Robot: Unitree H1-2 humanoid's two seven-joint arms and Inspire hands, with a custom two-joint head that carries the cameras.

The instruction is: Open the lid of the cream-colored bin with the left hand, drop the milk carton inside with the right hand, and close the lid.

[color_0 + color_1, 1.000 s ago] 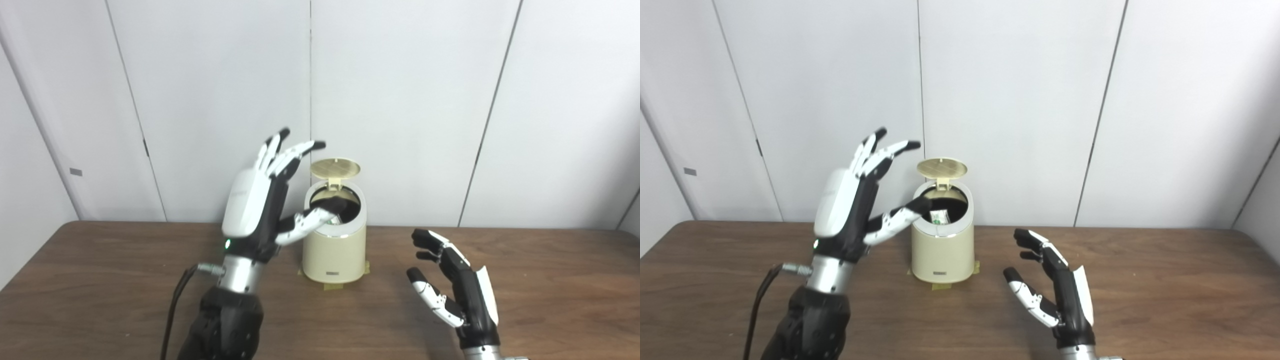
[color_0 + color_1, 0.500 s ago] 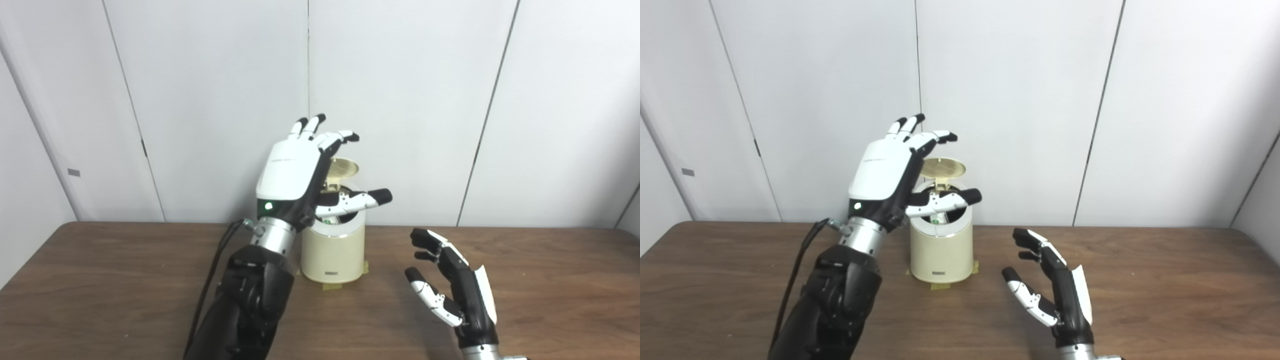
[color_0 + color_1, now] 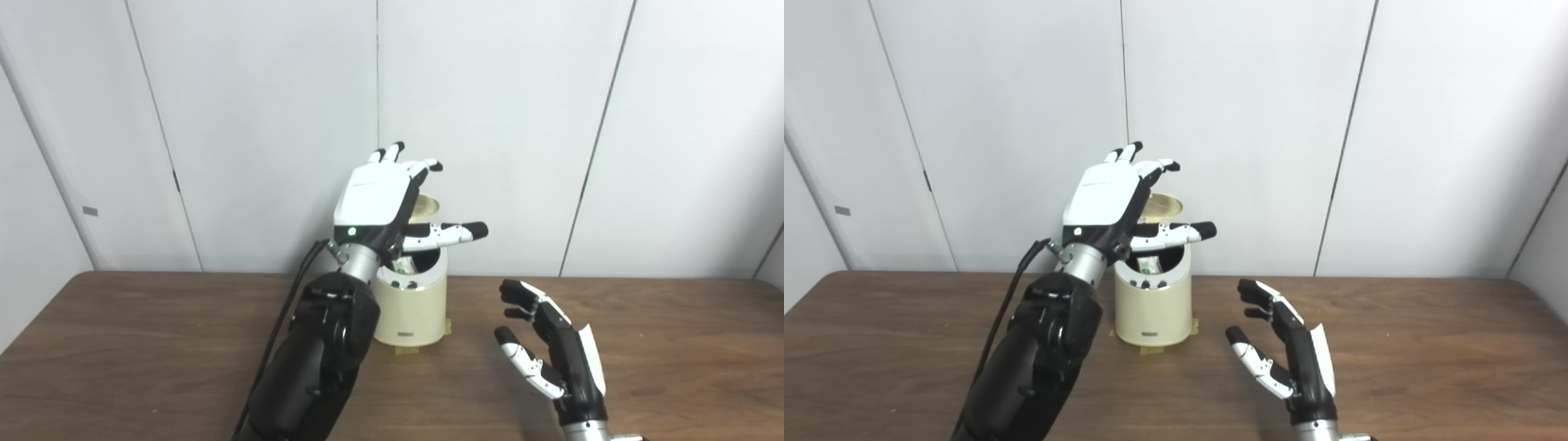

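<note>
The cream-colored bin [image 3: 1153, 306] stands at the back middle of the wooden table, its round lid [image 3: 1164, 207] raised behind the opening. Part of the milk carton [image 3: 1150, 264] shows inside the bin. My left hand [image 3: 1118, 196] hovers over the bin with fingers spread, open and holding nothing; its fingers reach above the lid and its thumb [image 3: 1182, 232] stretches across the opening. My right hand [image 3: 1286, 352] rests open to the right of the bin, palm facing left, empty. The left hand hides most of the lid.
Tape [image 3: 1151, 350] sits under the bin's base. A black cable [image 3: 998, 318] runs along my left forearm. White wall panels [image 3: 1274, 122] rise right behind the table's far edge. Bare wooden table [image 3: 1427, 349] extends to both sides.
My left hand has moved right and forward from beside the bin to over its lid and opening. The lid still stands raised. The right hand has hardly moved.
</note>
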